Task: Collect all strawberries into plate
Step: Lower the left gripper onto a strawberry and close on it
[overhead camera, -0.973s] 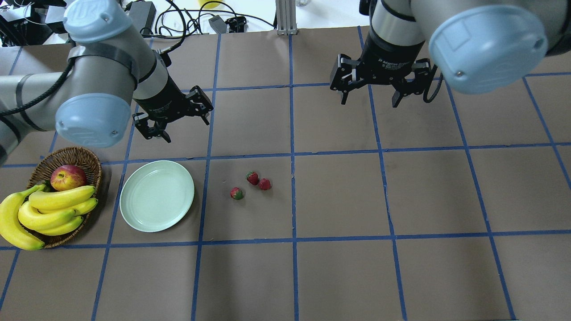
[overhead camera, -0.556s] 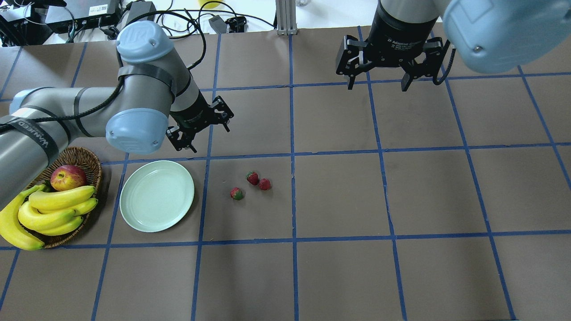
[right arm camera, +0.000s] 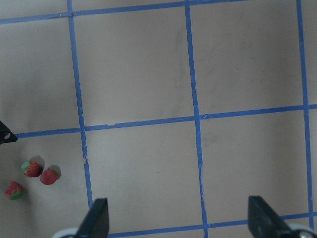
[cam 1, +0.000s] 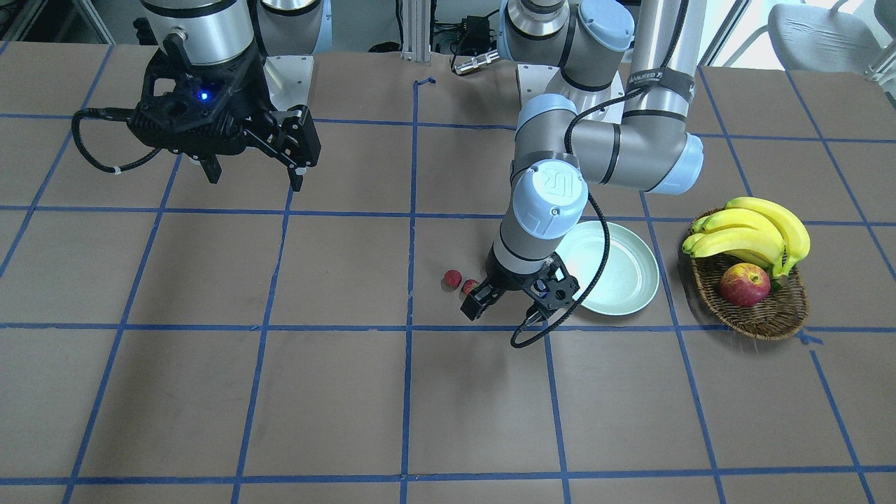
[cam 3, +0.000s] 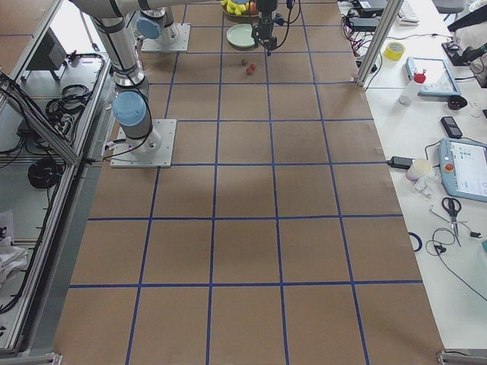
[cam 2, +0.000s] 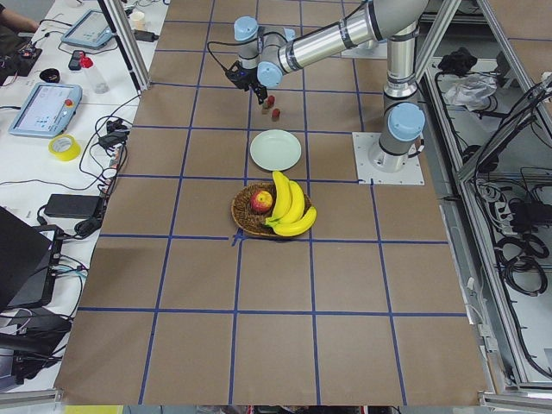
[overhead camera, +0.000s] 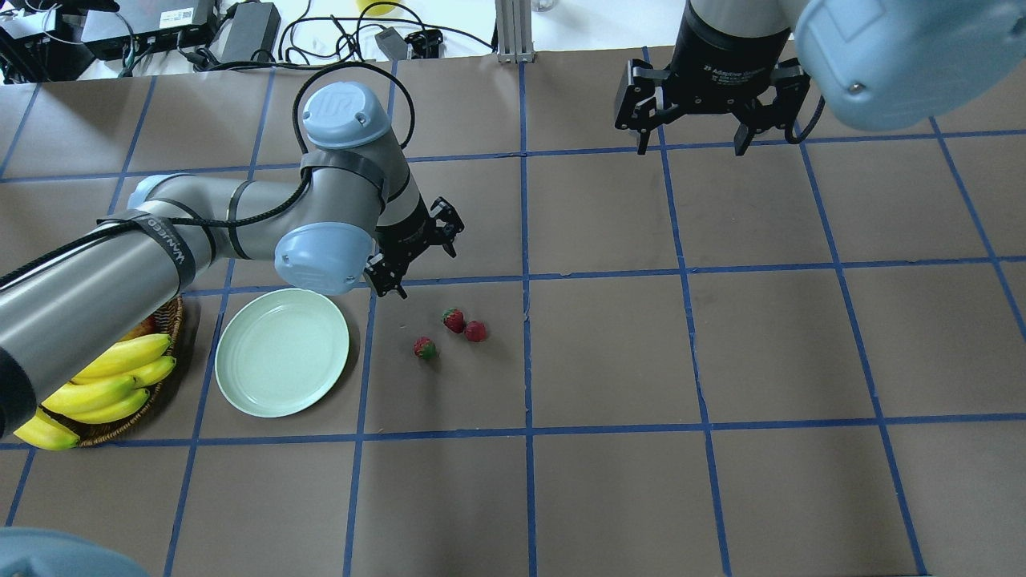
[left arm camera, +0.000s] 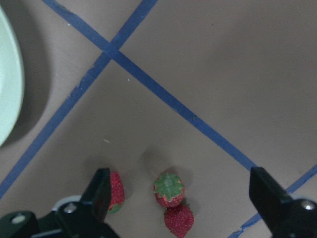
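Three small red strawberries lie close together on the brown table: one (overhead camera: 454, 320), a second (overhead camera: 476, 331) touching it, and a third (overhead camera: 425, 348) slightly apart. The pale green plate (overhead camera: 281, 353) sits empty to their left. My left gripper (overhead camera: 429, 272) hovers open just behind the strawberries, holding nothing. In the left wrist view the strawberries (left arm camera: 169, 189) show between and below its fingers (left arm camera: 101, 191), and the plate rim (left arm camera: 7, 89) is at the left edge. My right gripper (overhead camera: 693, 150) hangs open and empty at the far right; its wrist view shows the strawberries (right arm camera: 31, 169) at the lower left.
A wicker basket (cam 1: 763, 318) with bananas (cam 1: 752, 231) and an apple (cam 1: 744, 285) stands beside the plate, partly under my left arm in the overhead view. Cables and boxes lie beyond the table's far edge. Blue tape lines grid the table.
My left arm has swung right and forward, bringing its open gripper from behind the plate to just behind the strawberries. The right gripper has drawn back slightly. The strawberries have not moved.
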Robot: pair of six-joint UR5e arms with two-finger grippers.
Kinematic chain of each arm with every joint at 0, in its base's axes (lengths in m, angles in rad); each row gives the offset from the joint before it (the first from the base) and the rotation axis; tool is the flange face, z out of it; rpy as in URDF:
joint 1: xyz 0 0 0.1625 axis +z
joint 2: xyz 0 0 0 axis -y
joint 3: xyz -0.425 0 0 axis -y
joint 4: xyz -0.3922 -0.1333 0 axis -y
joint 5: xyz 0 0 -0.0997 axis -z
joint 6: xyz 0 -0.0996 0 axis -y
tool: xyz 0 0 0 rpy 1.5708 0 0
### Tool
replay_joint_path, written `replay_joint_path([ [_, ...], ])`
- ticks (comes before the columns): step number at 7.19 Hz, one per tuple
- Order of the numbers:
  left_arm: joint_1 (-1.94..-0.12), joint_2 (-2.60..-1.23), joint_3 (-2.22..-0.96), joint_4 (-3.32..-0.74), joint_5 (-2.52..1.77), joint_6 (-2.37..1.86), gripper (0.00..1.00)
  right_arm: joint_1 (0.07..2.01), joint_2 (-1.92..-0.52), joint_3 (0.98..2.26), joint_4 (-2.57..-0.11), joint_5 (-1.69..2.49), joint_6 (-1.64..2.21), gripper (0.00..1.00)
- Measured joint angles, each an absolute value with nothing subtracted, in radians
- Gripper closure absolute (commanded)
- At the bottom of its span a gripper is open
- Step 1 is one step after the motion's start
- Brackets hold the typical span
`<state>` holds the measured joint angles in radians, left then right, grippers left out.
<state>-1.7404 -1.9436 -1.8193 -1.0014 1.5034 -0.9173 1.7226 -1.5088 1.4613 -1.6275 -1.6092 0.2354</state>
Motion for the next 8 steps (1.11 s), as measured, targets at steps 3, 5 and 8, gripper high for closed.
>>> replay_joint_path([
  [3,-1.768,-2.006,-1.828,-0.964,1.489,-1.003,0.07,1.705,-1.505,1.458,-1.667,-1.608,0.221,0.00],
  [5,-1.774,-2.019,-1.844,-0.960,1.474,-1.014,0.29,1.681,-1.507,1.441,-1.660,-1.608,0.218,0.00],
  [8,-1.775,-2.022,-1.852,-0.966,1.437,-1.014,1.00,1.673,-1.507,1.441,-1.645,-1.602,0.208,0.00],
])
